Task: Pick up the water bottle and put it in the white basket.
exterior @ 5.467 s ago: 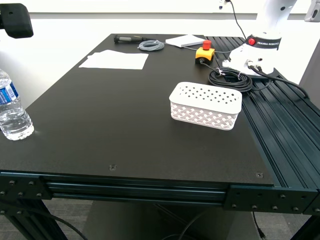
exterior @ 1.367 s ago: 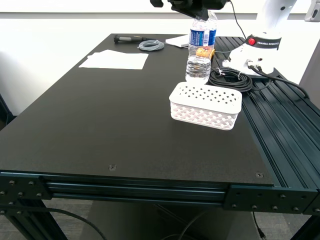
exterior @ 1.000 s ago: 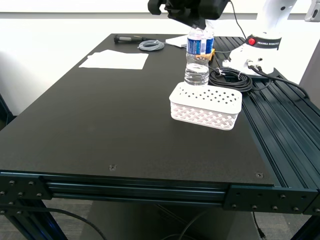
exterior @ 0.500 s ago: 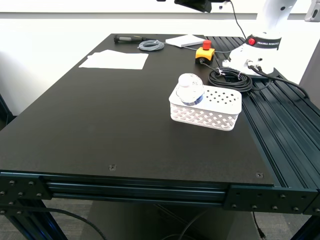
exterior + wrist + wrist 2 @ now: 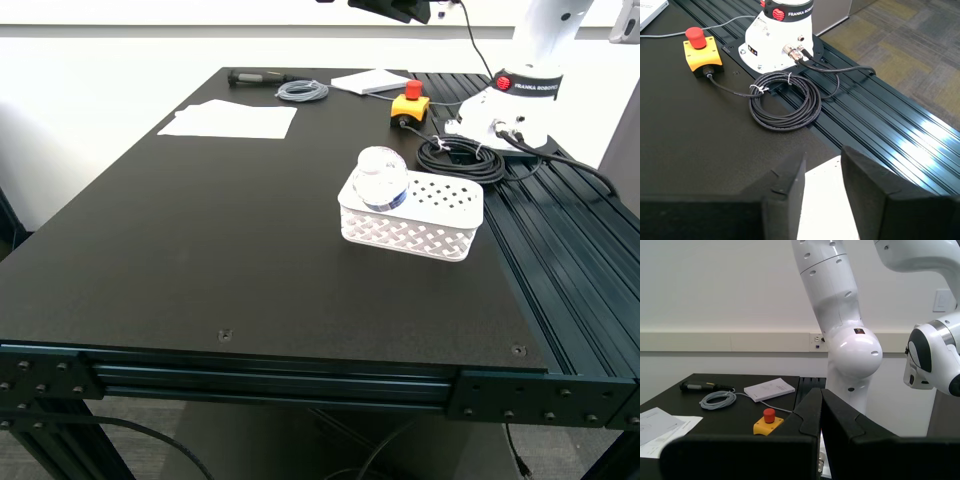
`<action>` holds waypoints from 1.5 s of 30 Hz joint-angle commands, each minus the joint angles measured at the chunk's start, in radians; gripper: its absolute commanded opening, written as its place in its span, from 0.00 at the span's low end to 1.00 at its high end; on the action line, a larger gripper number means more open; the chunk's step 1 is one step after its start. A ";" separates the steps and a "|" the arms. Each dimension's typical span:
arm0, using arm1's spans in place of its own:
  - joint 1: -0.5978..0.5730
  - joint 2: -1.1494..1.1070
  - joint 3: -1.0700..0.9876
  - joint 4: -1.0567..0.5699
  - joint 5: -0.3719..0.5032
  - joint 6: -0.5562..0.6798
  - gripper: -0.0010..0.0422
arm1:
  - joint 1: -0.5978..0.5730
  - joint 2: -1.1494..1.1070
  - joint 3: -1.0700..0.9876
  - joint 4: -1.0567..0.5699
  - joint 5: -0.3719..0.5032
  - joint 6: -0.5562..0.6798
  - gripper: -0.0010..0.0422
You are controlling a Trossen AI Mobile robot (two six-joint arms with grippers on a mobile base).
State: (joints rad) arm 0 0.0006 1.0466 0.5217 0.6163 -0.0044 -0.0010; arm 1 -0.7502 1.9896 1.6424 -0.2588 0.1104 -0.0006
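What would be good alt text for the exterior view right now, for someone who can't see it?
A water bottle lies in one end of a white basket on a black table, with no gripper touching it. Behind it are a coiled black cable, a yellow box with a red button and some white sheets of paper.

yellow e-stop box (image 5: 409, 103) | coiled black cable (image 5: 462, 160) | white papers (image 5: 229, 119) | grey wire coil (image 5: 302, 91)

Matt black table (image 5: 250, 250) top, clear glossy plastic water bottle (image 5: 381, 178), white plastic lattice-sided white basket (image 5: 412, 227), glossy white robot base (image 5: 781, 31), ribbed black metal rails (image 5: 570, 270).
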 commanded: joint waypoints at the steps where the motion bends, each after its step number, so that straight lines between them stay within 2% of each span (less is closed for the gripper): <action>1: 0.000 0.000 0.001 0.003 0.000 0.000 0.02 | 0.003 -0.006 0.001 0.004 -0.002 0.002 0.15; 9: 0.000 0.000 0.001 0.003 0.000 0.000 0.02 | 0.010 -0.101 0.001 0.006 -0.050 0.036 0.13; 14: 0.000 0.000 0.001 0.003 0.000 0.000 0.02 | 0.012 -0.183 0.001 0.011 -0.051 0.042 0.13; 17: 0.000 0.000 0.001 0.003 0.000 0.000 0.02 | 0.014 -0.198 0.001 0.011 -0.097 0.080 0.13; 45: 0.000 0.000 0.001 0.003 0.000 0.000 0.02 | 0.016 -0.195 -0.002 -0.001 -0.096 0.080 0.13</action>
State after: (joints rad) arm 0 0.0002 1.0466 0.5217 0.6163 -0.0044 -0.0010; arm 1 -0.7338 1.7947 1.6405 -0.2611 0.0162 0.0761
